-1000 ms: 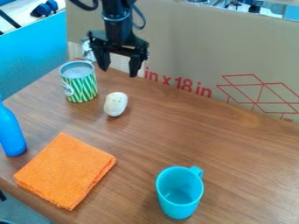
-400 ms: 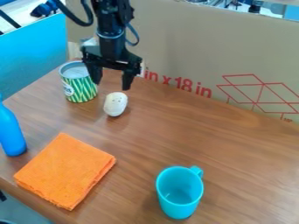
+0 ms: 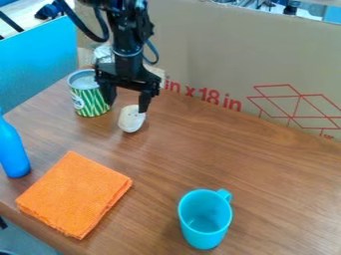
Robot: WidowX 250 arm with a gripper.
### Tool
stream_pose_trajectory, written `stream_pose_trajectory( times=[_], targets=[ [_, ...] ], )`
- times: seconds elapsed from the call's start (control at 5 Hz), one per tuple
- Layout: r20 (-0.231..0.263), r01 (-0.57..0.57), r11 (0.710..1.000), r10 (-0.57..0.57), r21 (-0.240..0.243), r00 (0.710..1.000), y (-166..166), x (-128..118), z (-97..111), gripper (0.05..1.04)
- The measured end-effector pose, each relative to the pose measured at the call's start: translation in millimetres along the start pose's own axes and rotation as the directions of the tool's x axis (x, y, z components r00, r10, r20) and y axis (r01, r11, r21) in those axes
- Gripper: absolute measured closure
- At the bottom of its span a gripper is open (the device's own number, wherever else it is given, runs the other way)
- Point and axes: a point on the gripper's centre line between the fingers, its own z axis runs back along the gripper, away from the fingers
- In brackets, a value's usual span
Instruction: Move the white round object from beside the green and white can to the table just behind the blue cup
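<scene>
- Right now, you are seeing the white rounded thing (image 3: 131, 120) lying on the table (image 3: 233, 149), just beside the striped can (image 3: 92, 99)
- Over it, your pincer (image 3: 126, 106) is hanging with its two fingers standing wide apart, and it is gripping nothing
- Judging by that, you are working at the stage before any grasp; the approach is looking nearly complete, while a hold on the white thing and any lift are remaining undone
- One finger is covering part of the white thing's upper end, so you are not getting a clear sign of whether they are touching or one is merely in front
- The other finger is overlapping the can's edge, and you are facing the same doubt about contact there
- Farther out, the orange cloth (image 3: 75, 194) is lying folded, the turquoise cup (image 3: 205, 219) is standing upright near the bottom edge of your view, and the blue bottle (image 3: 12, 152) is being cut off by the left edge
- Behind the arm (image 3: 125, 40), something silvery (image 3: 103, 52) is sitting partly hidden, and you are having trouble making out what it is
</scene>
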Motion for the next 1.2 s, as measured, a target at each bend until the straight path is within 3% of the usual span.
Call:
stream_pose_trajectory(
  times=[0.2,0.4,0.6,1.0,1.2],
  targets=[
    [-0.018,-0.012,1.0,0.012,0.017,1.0,-2,-3,-8,0.078],
    [0.01,-0.034,0.999,0.034,0.02,0.999,-3,2,-9,0.078],
    [-0.021,-0.037,0.999,0.038,0.033,0.999,-7,-4,-19,0.122],
    [-0.001,-0.058,0.998,0.058,0.024,0.998,-8,-1,-20,0.457],
    [-0.005,-0.044,0.999,0.044,-0.013,0.999,-11,-2,-19,0.505]
  ],
)
